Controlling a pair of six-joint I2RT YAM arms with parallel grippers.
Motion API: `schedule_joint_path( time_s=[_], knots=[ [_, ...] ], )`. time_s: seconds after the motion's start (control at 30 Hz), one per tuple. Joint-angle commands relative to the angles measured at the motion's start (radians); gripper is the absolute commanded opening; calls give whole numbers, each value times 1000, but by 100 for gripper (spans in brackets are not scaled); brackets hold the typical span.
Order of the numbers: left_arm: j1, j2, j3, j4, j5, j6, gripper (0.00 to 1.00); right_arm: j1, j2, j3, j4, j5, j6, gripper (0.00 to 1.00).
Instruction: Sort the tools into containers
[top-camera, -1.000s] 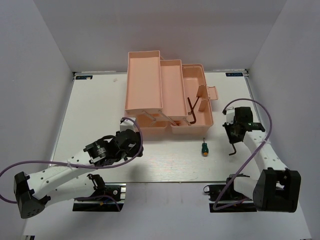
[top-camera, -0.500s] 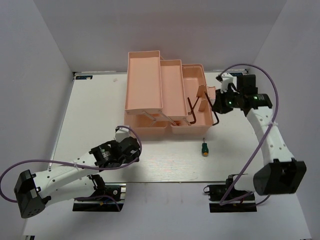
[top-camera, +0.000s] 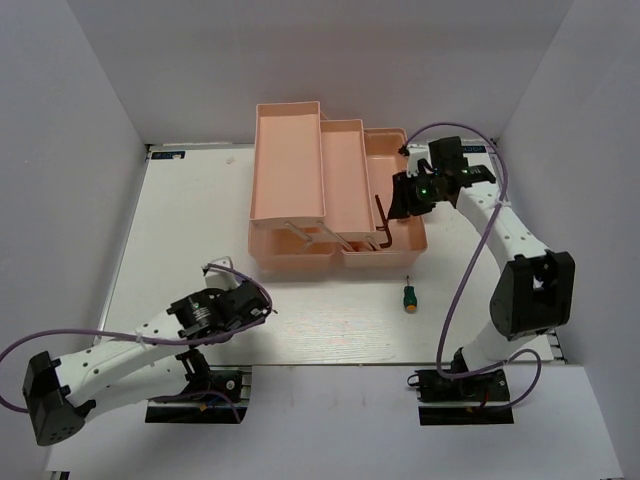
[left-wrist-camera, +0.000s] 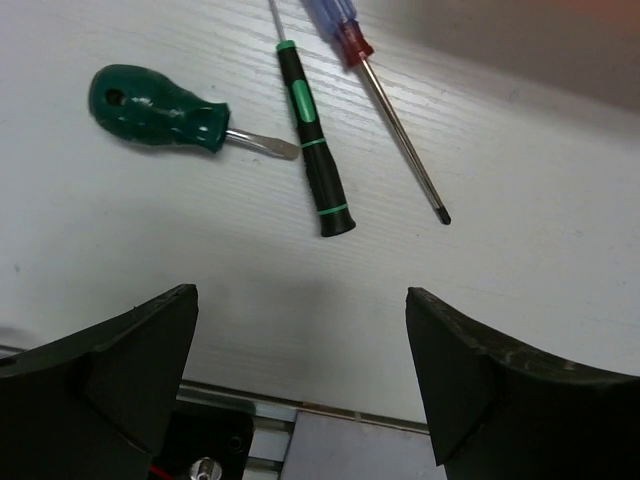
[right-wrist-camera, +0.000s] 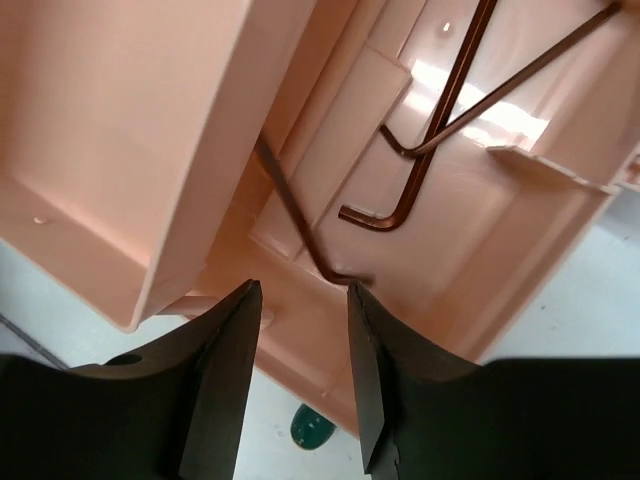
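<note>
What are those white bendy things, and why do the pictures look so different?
They are two robot arms bolted to a white table. The big picture looks down from above; the other two come from a little camera on each wrist. The left gripper is open, with three tools lying before it: a stubby green screwdriver, a black-and-green screwdriver and a blue-handled screwdriver. The right gripper hangs over the pink toolbox. A bent hex key is at its tip; I cannot tell if it is gripped. Two more hex keys lie in the box. A small green screwdriver lies alone on the table.
</note>
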Motion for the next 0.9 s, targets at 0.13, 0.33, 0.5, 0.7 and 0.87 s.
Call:
schedule_joint_path(
  time_s=[0.13, 0.33, 0.5, 0.7, 0.87],
  knots=[
    [15, -160, 12, -192, -152, -360, 95, -7, -294, -158, 26, 67, -91, 43],
    [15, -264, -90, -192, -172, -443, 93, 14, -518, -570, -60, 134, -197, 45],
    [15, -252, -134, -178, -162, -483, 93, 42, -616, -782, 66, 172, -125, 90],
    [15, -241, -134, -187, -162, -492, 93, 57, -584, -800, 120, 201, -56, 90],
    [15, -241, -134, -187, -162, -492, 93, 68, -550, -810, 179, 195, 9, 90]
  ],
)
